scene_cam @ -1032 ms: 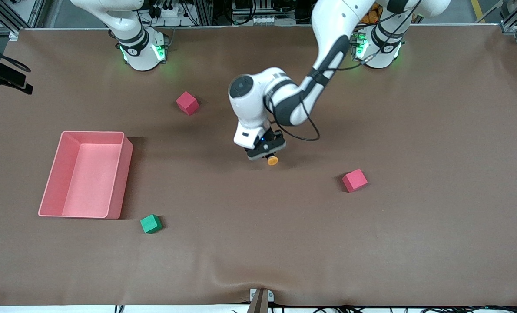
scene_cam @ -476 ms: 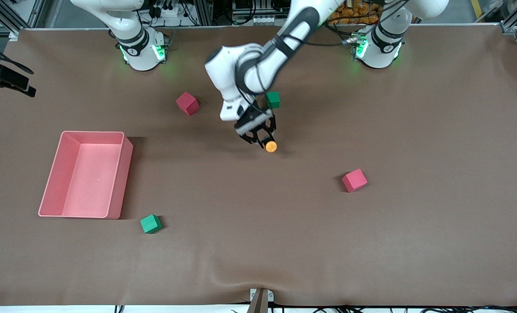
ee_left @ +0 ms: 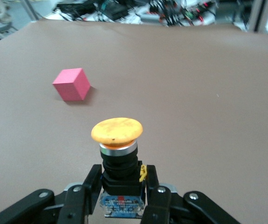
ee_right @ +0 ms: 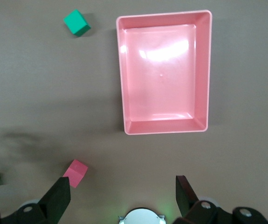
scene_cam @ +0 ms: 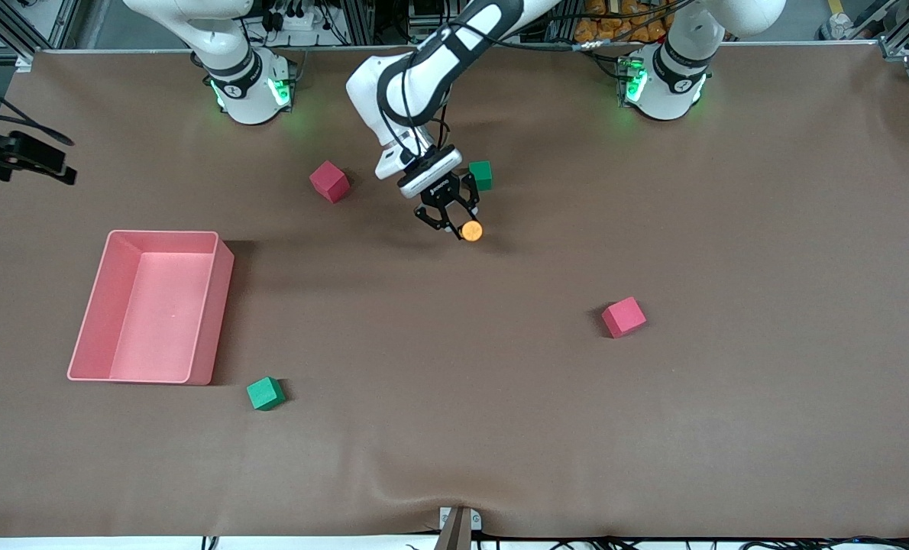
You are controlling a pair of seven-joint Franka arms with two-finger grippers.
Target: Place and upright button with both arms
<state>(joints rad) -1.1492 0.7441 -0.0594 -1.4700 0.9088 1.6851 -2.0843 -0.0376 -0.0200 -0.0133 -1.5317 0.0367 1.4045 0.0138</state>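
Left wrist view, button (ee_left: 118, 154) clamped between left pincer (ee_left: 120, 198) fingers.

Brown table cover (scene_cam: 729, 428), rippled at the near edge; aluminium framing (scene_cam: 901, 34) and tangled cables (scene_cam: 302, 15) along the top.

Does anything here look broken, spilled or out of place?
Nothing looks broken or spilled. The left gripper holds the button by its black body above the table, orange cap showing. The pink bin sits upright.
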